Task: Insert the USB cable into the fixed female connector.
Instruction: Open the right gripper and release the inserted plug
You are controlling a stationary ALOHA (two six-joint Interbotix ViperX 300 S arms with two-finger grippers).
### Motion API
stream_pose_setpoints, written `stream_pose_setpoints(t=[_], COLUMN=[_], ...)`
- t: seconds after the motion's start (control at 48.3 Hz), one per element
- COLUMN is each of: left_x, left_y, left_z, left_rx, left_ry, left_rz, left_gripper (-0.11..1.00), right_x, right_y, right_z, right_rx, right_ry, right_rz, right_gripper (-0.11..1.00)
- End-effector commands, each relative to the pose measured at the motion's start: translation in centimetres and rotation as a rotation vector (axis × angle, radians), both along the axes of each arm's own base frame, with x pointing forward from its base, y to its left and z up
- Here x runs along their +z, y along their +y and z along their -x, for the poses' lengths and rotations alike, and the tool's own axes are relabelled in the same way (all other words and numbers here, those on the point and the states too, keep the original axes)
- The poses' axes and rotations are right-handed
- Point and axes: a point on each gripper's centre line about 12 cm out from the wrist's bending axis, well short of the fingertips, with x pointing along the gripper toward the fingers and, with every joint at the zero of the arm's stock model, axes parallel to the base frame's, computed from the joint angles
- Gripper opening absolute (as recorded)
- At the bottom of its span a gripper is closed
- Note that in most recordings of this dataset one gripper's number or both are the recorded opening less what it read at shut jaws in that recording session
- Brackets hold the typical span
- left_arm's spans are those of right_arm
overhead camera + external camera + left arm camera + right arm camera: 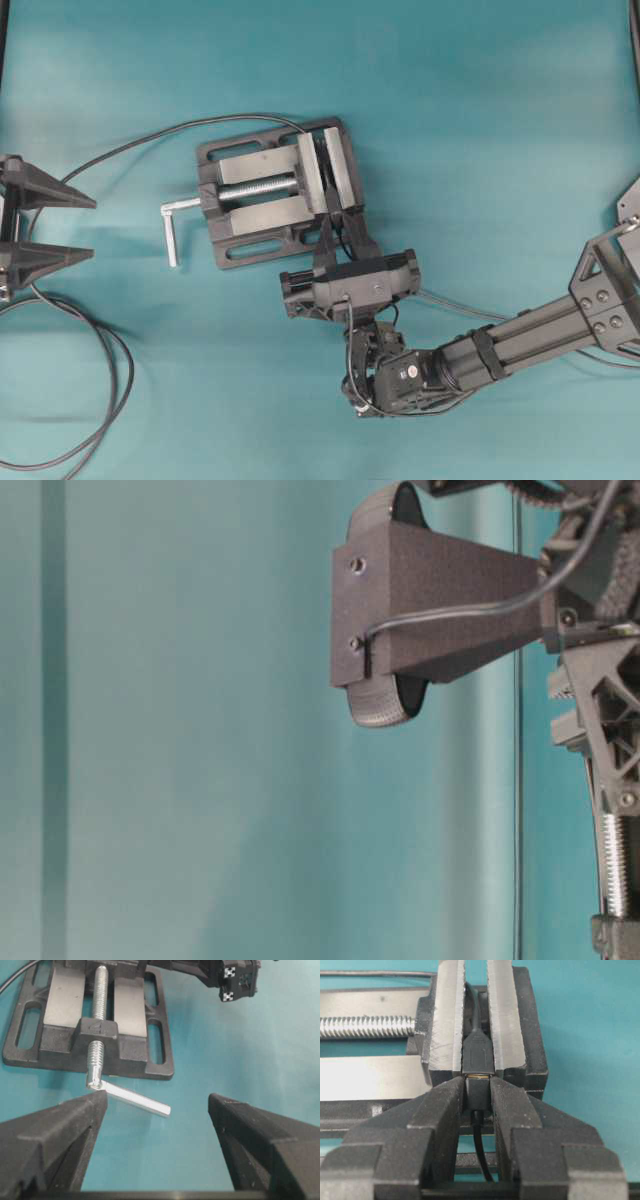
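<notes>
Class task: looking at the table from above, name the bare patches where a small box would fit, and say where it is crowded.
Bare cloth lies above the vise, across the top right, and bottom centre between the looped cable and the right arm. It is crowded where the right tool holds the plug at the vise.

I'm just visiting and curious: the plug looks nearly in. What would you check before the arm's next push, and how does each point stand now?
1. Right gripper shut on the USB cable: ok.
2. Plug lined up with the fixed female connector: ok in the right wrist view.
3. Plug fully seated: cannot tell; a thin bright strip shows at the joint.
4. Connector clamped between the jaws of the vise: ok.
5. Left gripper open and apart from the vise: ok.
6. Cable slack behind the right gripper: cannot tell.
</notes>
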Motion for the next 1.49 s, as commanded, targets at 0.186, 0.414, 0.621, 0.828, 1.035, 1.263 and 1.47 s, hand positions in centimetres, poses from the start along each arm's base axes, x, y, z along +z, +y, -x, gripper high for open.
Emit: stream_pose_setpoints(t=[0.186, 0.414, 0.621, 0.828, 1.035, 1.263, 1.47], left_x=[0.3, 0.3, 0.3, 0.3, 0.3, 0.3, 0.2], left_y=[0.0, 0.0, 0.0, 0.0, 0.0, 0.0, 0.0], left_z=[-0.2, -0.2, -0.2, -0.2, -0.2, -0.2, -0.2], left_rx=[-0.002, -0.002, -0.002, -0.002, 0.000, 0.000, 0.004], left_ry=[-0.002, -0.002, -0.002, 0.000, -0.002, -0.002, 0.001], left_rz=[0.001, 0.003, 0.003, 0.003, 0.003, 0.003, 0.004], left_gripper=[0.98, 0.98, 0.98, 0.98, 0.98, 0.98, 0.98], right_x=[1.4, 1.3, 1.3, 1.4, 1.5, 1.5, 2.6], right_y=[-7.9, -7.9, -7.7, -7.6, -7.6, -7.5, -6.5], right_z=[-0.7, -0.7, -0.7, -0.8, -0.9, -0.9, -0.9], right_rx=[-0.167, -0.161, -0.154, -0.158, -0.160, -0.156, -0.135], right_ry=[-0.038, -0.025, -0.025, -0.033, -0.042, -0.040, -0.058], right_rz=[-0.003, -0.007, -0.007, -0.012, -0.015, -0.016, -0.024], right_gripper=[0.21, 0.21, 0.21, 0.25, 0.50, 0.50, 0.50])
